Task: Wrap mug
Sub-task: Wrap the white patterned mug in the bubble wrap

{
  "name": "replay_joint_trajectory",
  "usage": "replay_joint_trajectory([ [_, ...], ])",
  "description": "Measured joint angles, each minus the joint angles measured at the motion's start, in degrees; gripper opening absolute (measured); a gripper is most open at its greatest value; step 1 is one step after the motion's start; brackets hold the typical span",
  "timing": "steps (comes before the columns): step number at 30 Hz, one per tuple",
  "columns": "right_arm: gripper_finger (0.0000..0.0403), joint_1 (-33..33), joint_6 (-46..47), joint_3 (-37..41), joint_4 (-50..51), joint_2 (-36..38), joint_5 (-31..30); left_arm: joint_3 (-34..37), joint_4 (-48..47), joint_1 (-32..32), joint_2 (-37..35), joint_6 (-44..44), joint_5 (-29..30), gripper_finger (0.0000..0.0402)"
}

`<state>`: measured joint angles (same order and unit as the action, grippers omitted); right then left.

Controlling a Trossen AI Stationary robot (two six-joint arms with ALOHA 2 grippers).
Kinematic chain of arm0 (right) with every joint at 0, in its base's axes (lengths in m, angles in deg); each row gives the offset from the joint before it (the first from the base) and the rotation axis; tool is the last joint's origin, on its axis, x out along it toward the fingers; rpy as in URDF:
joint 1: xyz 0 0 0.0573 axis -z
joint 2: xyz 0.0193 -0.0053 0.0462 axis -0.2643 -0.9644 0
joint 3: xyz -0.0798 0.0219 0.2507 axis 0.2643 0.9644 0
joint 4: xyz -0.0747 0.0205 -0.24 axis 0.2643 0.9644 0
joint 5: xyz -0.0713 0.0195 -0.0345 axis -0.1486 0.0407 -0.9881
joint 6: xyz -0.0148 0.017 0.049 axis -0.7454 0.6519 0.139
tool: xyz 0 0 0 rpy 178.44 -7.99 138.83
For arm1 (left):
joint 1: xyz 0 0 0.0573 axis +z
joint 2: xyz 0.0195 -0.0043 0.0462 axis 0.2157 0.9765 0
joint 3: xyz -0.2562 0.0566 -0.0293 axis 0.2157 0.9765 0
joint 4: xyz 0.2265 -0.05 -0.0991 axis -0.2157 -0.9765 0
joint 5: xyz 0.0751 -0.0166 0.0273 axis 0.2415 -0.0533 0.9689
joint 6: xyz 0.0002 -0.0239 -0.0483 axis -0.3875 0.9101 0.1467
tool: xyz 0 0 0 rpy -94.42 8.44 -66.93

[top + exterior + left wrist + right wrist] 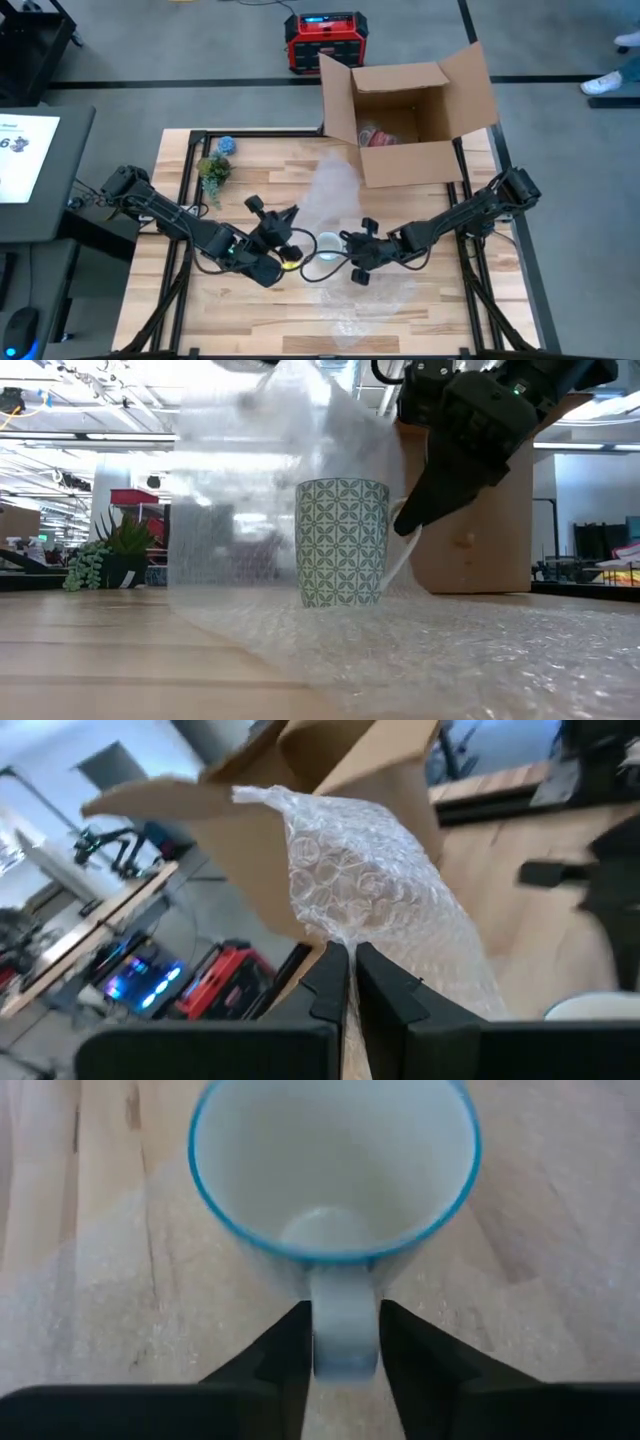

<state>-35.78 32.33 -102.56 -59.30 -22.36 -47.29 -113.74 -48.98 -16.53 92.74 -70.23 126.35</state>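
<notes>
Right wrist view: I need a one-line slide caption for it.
Right hand closed on the handle of the upright, empty mug standing on bubble wrap.

— The arms? 
— Two dark, jointed arms, black cables looped along them; the left gripper (285, 237) carries a yellow patch.
— The fingers (283, 1355)? 
— Matte black, angular, tapering.

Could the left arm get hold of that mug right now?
Probably not. The left hand is shut on the bubble wrap, lifting it beside the mug, and the right hand already grips the mug's handle. It would have to let go first.
</notes>
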Motion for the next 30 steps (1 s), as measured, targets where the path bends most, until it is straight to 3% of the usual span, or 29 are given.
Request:
replay_joint_trajectory([
  [5,0.0181,-0.08,-2.34,-0.1,0.45,1.1,-0.14,0.0,8.2,-1.31,0.0,-5.64,-7.12,0.0],
  [10,0.022,-0.83,-2.78,-0.1,1.84,6.78,-1.12,0.0,11.0,-2.53,0.0,-2.73,-17.51,0.0],
  [16,0.0221,-5.07,-3.02,-0.1,5.72,14.18,-2.71,0.43,11.0,-3.09,0.0,2.23,-23.48,0.0],
  [24,0.0218,-17.41,-4.1,-0.1,9.16,23.36,-5.38,1.42,18.43,-2.99,5.62,0.58,-29.76,0.0],
  [30,0.0218,-26.7,-6.39,-0.1,8.23,27.24,-5.82,1.42,31.64,-1.67,13.1,-0.39,-43.49,0.0025],
])
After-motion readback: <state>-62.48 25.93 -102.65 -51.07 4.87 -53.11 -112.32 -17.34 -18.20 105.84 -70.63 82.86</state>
